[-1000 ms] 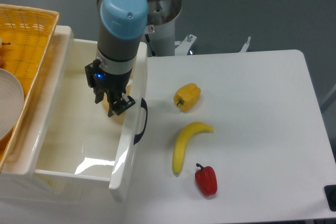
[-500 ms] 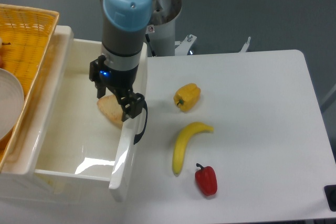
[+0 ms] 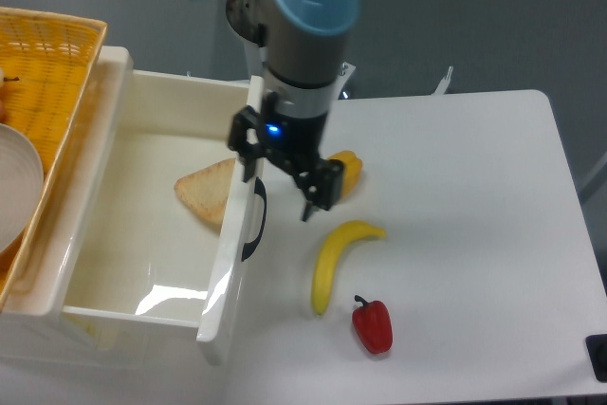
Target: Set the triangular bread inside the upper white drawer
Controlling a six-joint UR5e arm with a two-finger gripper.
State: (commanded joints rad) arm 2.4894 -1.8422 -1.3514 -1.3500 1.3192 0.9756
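I see the triangular bread [image 3: 207,198] lying flat inside the upper white drawer [image 3: 142,310], near its front wall, while my gripper [image 3: 282,185] hangs released and empty over the drawer's front edge, beside the yellow pepper [image 3: 348,172] and above the banana [image 3: 334,260] on the tabletop [image 3: 465,234].

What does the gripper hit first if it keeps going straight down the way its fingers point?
Probably bare table. The gripper points down, open and empty, between the drawer front with its dark handle and the yellow pepper. Depth is unclear from one view; the left finger may clip the drawer front.
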